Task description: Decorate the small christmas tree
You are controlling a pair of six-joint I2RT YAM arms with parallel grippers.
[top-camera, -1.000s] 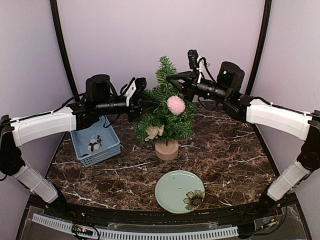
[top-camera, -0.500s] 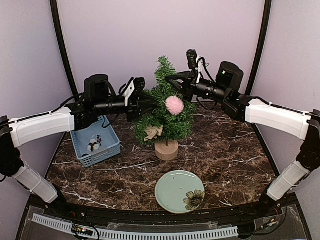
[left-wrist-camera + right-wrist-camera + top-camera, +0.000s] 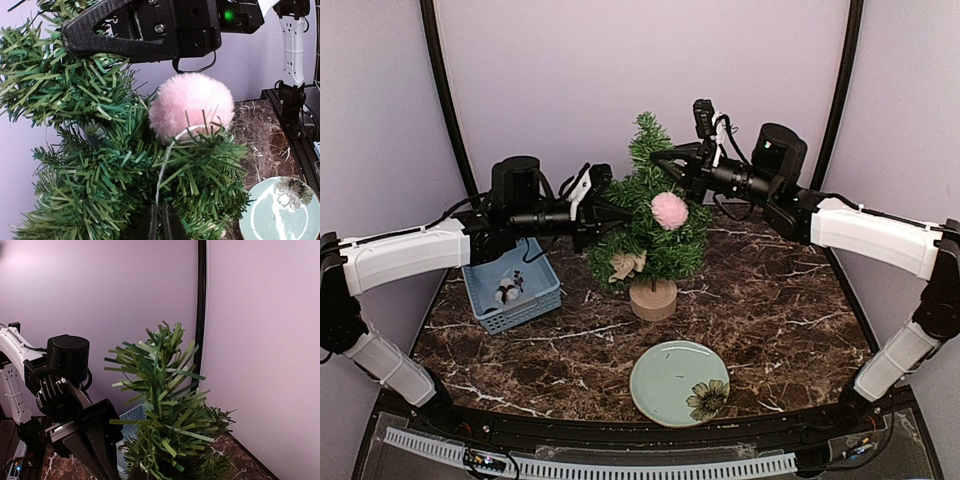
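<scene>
Pinching white loop (image 3: 192, 128), seemingly: left pincer (image 3: 159, 214) | seen from left wrist only

Tree: 1, the small christmas tree (image 3: 650, 225), far-centre of the table (image 3: 800, 320). Stump (image 3: 653, 298) under it: 1, light wood.

Decorations on tree: 2 total. 1 pink pompom (image 3: 671, 210), upper right; 1 beige bow (image 3: 629, 264), lower left.

Basket (image 3: 525, 315): 1, blue, left of tree. Inside: 1 white-and-dark ornament (image 3: 508, 289), too small to tell more.

Plate (image 3: 665, 380): 1, pale green, near-centre, w/ 1 flower print (image 3: 708, 400) on its near right rim.

Arms: 2, left arm (image 3: 405, 250) and right arm (image 3: 875, 235).

Grippers: 2, left gripper (image 3: 610, 212) at tree's left, right gripper (image 3: 660, 160) by its upper part.

Table: 1, dark marble.
</scene>
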